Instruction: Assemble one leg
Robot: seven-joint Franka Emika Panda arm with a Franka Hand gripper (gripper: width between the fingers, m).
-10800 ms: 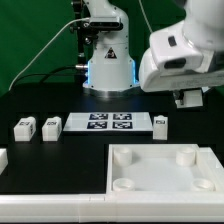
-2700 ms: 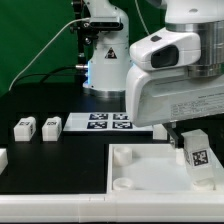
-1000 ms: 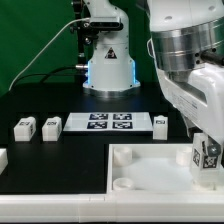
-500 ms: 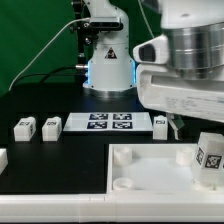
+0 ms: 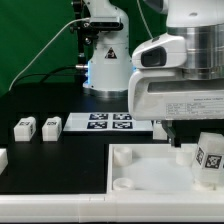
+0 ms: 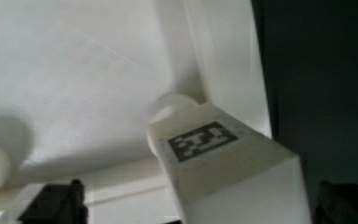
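The leg [image 5: 209, 160] stood upright with a slight tilt on the large white board [image 5: 150, 165], at the end on the exterior view's right and close to the board's edge, its tag facing the camera. The end effector [image 6: 202, 203] hung open above it, its dark fingertips [image 6: 60, 200] spread to either side of the leg and grasping nothing. Behind the board, the marker board [image 5: 108, 122] lay flat on the black counter [image 5: 40, 100].

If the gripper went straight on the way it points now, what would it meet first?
Probably the leg, standing on the socketed board. The wrist view shows it dead ahead between the open fingers of the gripper, though depth is unclear.
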